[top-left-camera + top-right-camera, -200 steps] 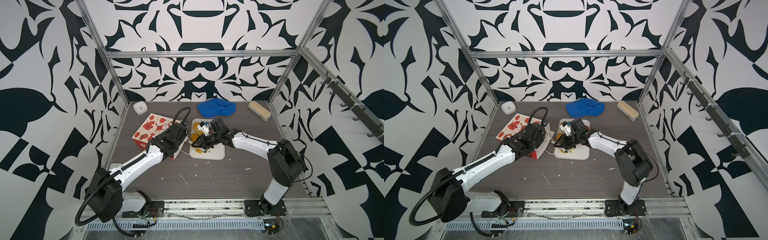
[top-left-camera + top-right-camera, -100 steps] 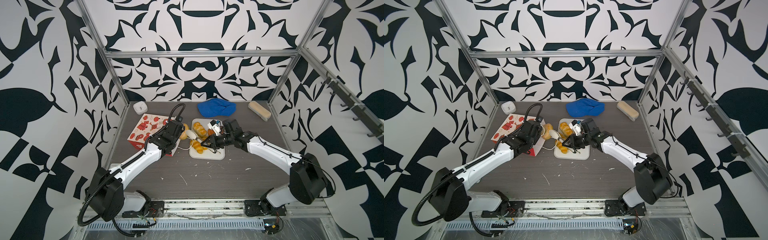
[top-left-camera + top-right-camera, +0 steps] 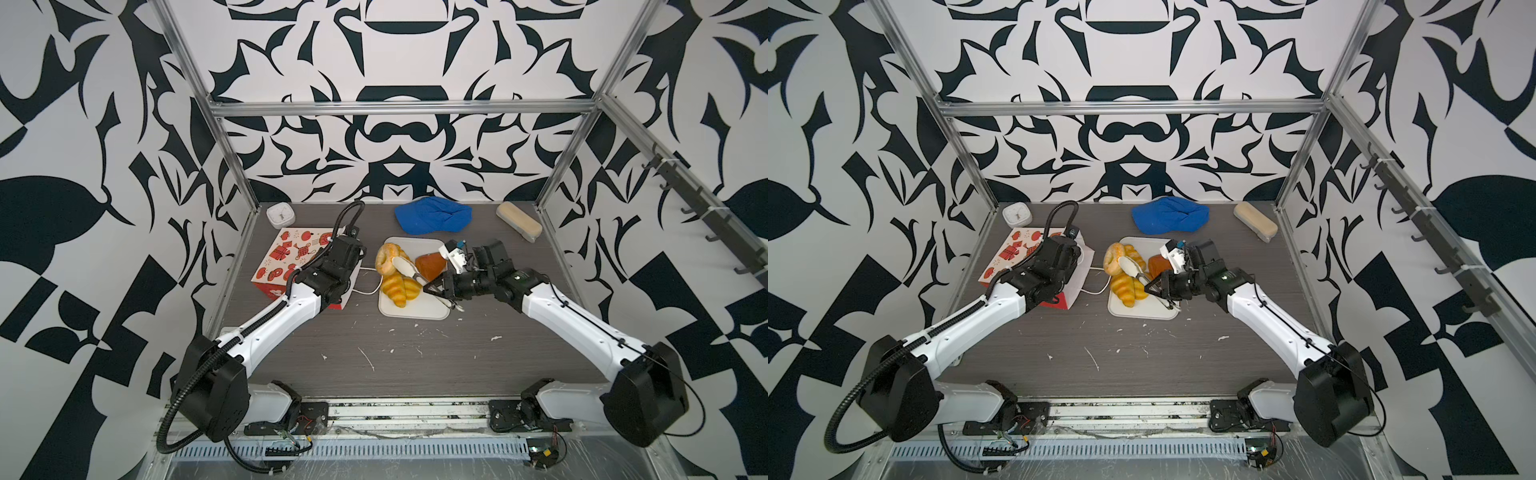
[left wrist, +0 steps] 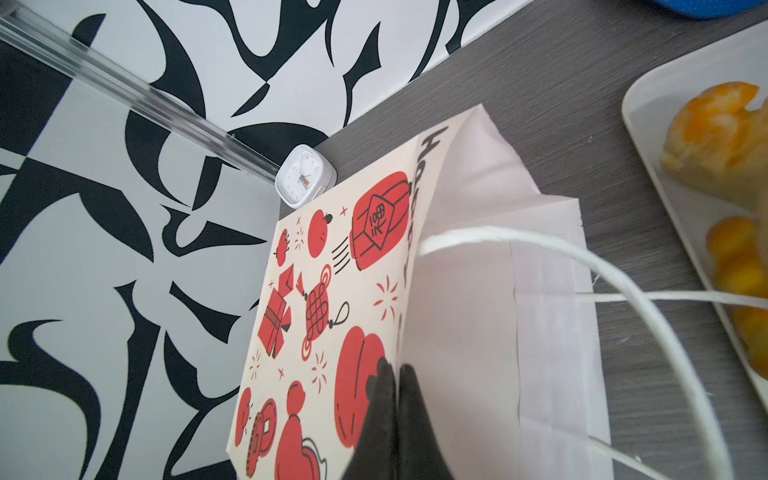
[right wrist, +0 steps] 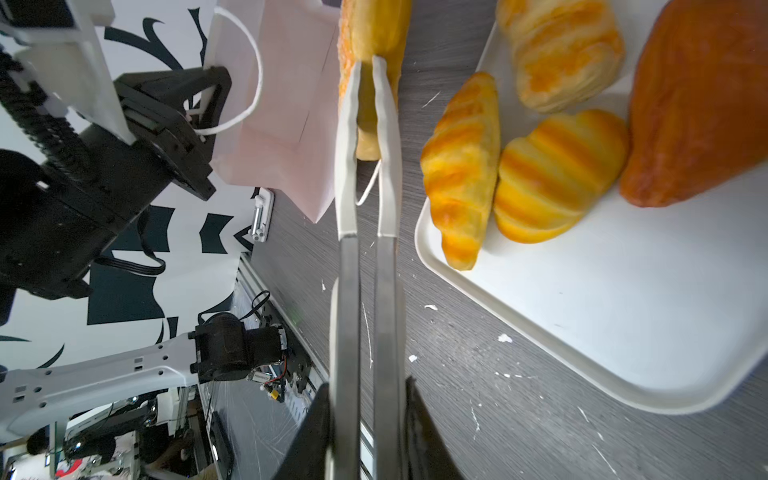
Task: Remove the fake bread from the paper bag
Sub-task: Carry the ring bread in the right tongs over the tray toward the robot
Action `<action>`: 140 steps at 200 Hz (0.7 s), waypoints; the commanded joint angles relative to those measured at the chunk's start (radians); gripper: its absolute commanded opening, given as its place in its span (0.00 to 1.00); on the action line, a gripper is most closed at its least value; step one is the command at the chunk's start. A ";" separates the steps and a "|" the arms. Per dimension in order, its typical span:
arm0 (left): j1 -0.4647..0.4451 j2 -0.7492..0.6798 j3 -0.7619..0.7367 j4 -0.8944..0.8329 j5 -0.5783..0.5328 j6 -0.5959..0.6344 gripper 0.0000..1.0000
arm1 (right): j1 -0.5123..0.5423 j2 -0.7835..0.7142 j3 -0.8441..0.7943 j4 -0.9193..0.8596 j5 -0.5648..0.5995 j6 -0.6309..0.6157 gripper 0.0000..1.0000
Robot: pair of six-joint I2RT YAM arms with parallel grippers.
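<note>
The red-and-white paper bag (image 3: 291, 257) (image 3: 1013, 257) lies on its side at the left, its white-lined mouth toward the tray. My left gripper (image 4: 392, 370) is shut on the bag's upper mouth edge (image 4: 332, 291). My right gripper (image 5: 365, 395) (image 3: 434, 286) is shut on metal tongs (image 5: 365, 166) (image 3: 1133, 270). The tong tips clamp a ring doughnut (image 5: 374, 33) (image 3: 386, 257), one piece of the fake bread, between bag and tray. On the white tray (image 5: 623, 311) (image 3: 415, 309) lie two yellow croissants (image 5: 461, 166) (image 5: 557, 170), a braided loaf (image 5: 561, 50) and a brown pastry (image 5: 702, 104) (image 3: 430, 266).
A blue cap (image 3: 432, 216) lies at the back, a small white clock (image 3: 280, 214) in the back left corner, and a beige block (image 3: 519, 220) at the back right. The bag's white cord handles (image 4: 623, 291) trail toward the tray. White crumbs dot the table's front.
My right gripper has drawn back from the bag's mouth toward the tray, bringing the doughnut out in the tongs. The left gripper kept its hold on the bag, which shifted slightly left.
</note>
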 commanded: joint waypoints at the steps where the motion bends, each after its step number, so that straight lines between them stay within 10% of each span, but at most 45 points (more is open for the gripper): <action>1: 0.005 -0.014 0.020 0.020 -0.016 -0.027 0.00 | -0.044 -0.053 -0.012 -0.020 0.028 -0.051 0.00; 140: 0.005 -0.026 0.010 0.016 0.006 -0.032 0.00 | -0.224 0.068 -0.069 0.197 0.020 0.007 0.00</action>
